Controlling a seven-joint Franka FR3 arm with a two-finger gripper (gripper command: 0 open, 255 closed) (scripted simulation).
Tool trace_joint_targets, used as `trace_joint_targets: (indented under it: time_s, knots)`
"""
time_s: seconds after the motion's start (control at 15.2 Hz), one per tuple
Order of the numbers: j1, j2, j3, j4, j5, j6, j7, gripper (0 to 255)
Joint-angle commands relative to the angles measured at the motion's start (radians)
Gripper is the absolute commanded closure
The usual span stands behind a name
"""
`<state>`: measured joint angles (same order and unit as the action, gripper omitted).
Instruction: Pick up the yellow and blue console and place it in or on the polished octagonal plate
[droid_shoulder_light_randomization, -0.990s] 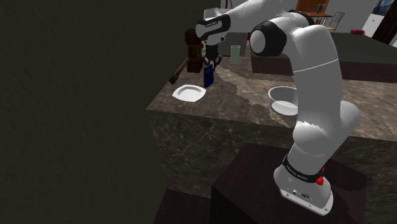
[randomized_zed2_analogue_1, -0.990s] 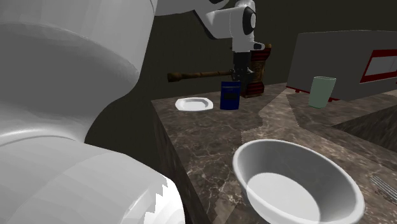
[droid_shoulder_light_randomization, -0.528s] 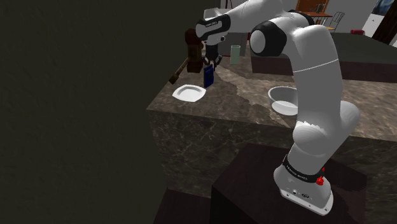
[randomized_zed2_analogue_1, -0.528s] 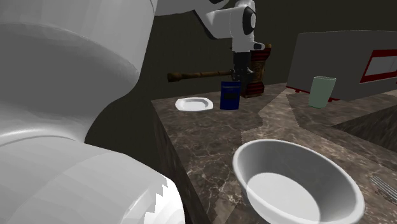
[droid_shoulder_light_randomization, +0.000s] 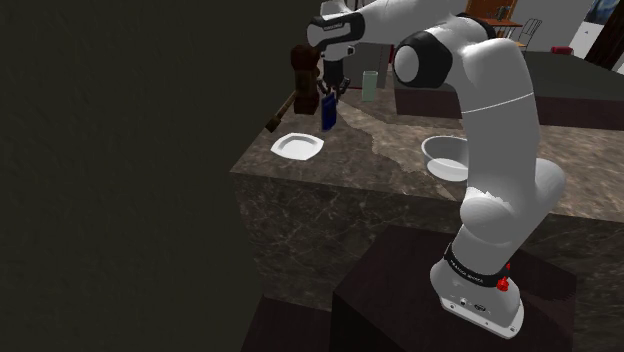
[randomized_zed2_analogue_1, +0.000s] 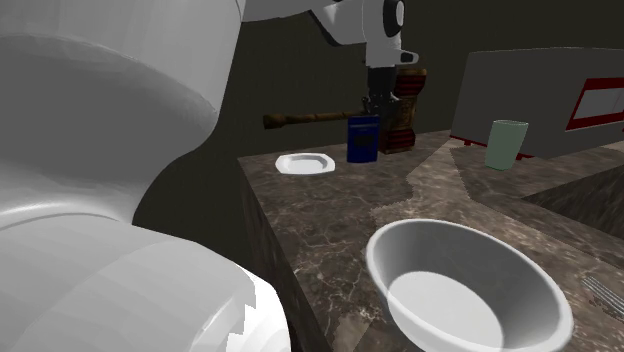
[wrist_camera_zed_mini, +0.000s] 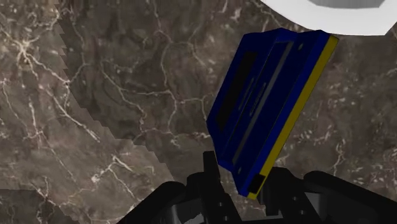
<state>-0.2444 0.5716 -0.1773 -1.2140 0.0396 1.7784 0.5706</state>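
Marble countertop (droid_shoulder_light_randomization: 400, 165), dark brown with pale veins, carries everything. The white arm (droid_shoulder_light_randomization: 500, 110) rises from its dark stand (droid_shoulder_light_randomization: 400, 290) at 5 o'clock in the shoulder view and reaches toward 10 o'clock over the counter. A grey box with a red-trimmed panel (randomized_zed2_analogue_1: 540, 95) sits at 2 o'clock in the second exterior view.

A white bowl (randomized_zed2_analogue_1: 400, 250) rests on the counter at 5 o'clock from the console, well apart from it. The white octagonal plate (droid_shoulder_light_randomization: 298, 146) lies flat near the counter's edge, just beside the console and at 8 o'clock from it in the shoulder view. In the wrist view, part of the plate's rim (wrist_camera_zed_mini: 356, 19) shows beyond the console's far end.

A dark brown carved object (randomized_zed2_analogue_1: 405, 110) stands behind the console, and a long brown handle (randomized_zed2_analogue_1: 310, 118) stretches from it toward 9 o'clock.

The console (randomized_zed2_analogue_1: 362, 139) is deep blue with a yellow edge. It hangs under the hand, and its lower edge appears just off the marble. In the wrist view it tilts away from the fingers.

A pale green cup (randomized_zed2_analogue_1: 505, 143) stands upright at 3 o'clock from the console in the second exterior view, well apart.

The black gripper (wrist_camera_zed_mini: 245, 191) points down, its jaws drawn in narrow and clamping the console's near end between them.
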Motion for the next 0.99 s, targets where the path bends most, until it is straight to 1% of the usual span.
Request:
trace_joint_targets:
  time_s: [0.0,0.53,0.73,0.92]
  knots:
    - [-0.003,0.006,0.000,0.039,0.001,-0.032,-0.001,255]
    - [-0.012,0.027,0.000,0.180,0.003,-0.153,-0.004,255]
    - [0.041,-0.024,0.008,0.121,-0.009,-0.147,0.052,255]
    - [0.091,-0.061,0.019,0.085,-0.019,-0.149,0.109,255]
